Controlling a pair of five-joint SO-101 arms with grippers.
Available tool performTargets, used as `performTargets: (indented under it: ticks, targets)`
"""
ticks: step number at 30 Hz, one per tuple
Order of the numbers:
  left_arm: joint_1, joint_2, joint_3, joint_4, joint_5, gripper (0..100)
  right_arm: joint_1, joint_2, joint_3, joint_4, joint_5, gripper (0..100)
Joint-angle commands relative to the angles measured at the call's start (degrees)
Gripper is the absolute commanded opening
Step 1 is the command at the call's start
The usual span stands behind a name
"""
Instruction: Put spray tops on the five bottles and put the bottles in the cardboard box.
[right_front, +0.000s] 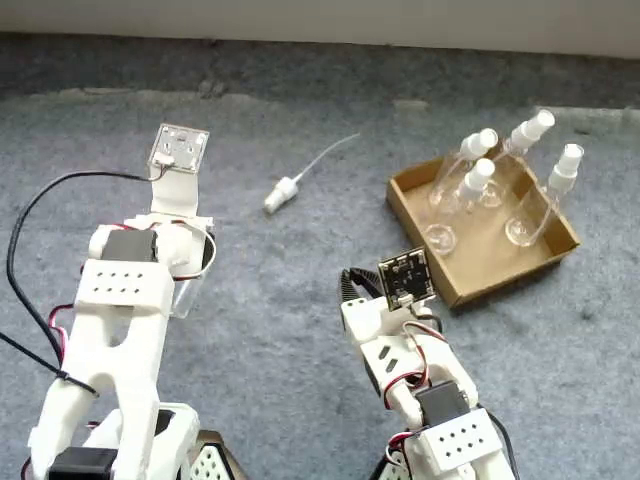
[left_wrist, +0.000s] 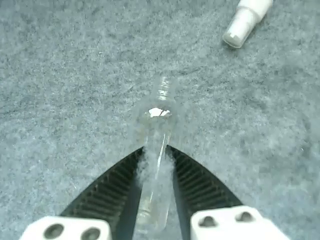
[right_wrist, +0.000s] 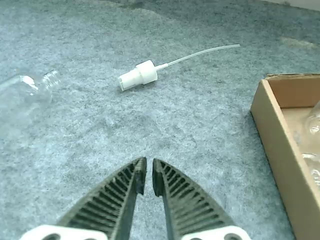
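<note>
Clear bottle lying under left gripper; right gripper nearly closed, empty; spray top mid-frame; box right.

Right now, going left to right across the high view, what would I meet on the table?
Left arm, its end effector shut above an uncapped bottle → loose spray top → cardboard box holding four capped bottles. The right arm overlaps the box, so I leave it out.
</note>
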Motion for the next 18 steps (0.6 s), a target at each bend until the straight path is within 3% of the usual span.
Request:
performTargets:
  ticks: [1, 6, 13, 18]
  targets:
    - [-4.09, -2.42, 8.92, -19.52, -0.26, 1, -0.31, -0.84, 3.74, -1.45, 0.7, 0.9]
    - [-9.63, -2.42, 8.31, -21.27, -9.93, 1, -0.31, -0.84, 3.74, -1.45, 0.7, 0.9]
    - [-10.42, -2.24, 7.96, -20.92, -10.29, 1, -0.31, -0.84, 3.74, -1.45, 0.7, 0.9]
    - [-10.42, 2.59, 3.12, -15.3, -10.37, 1, -0.31, -0.84, 3.74, -1.45, 0.7, 0.9]
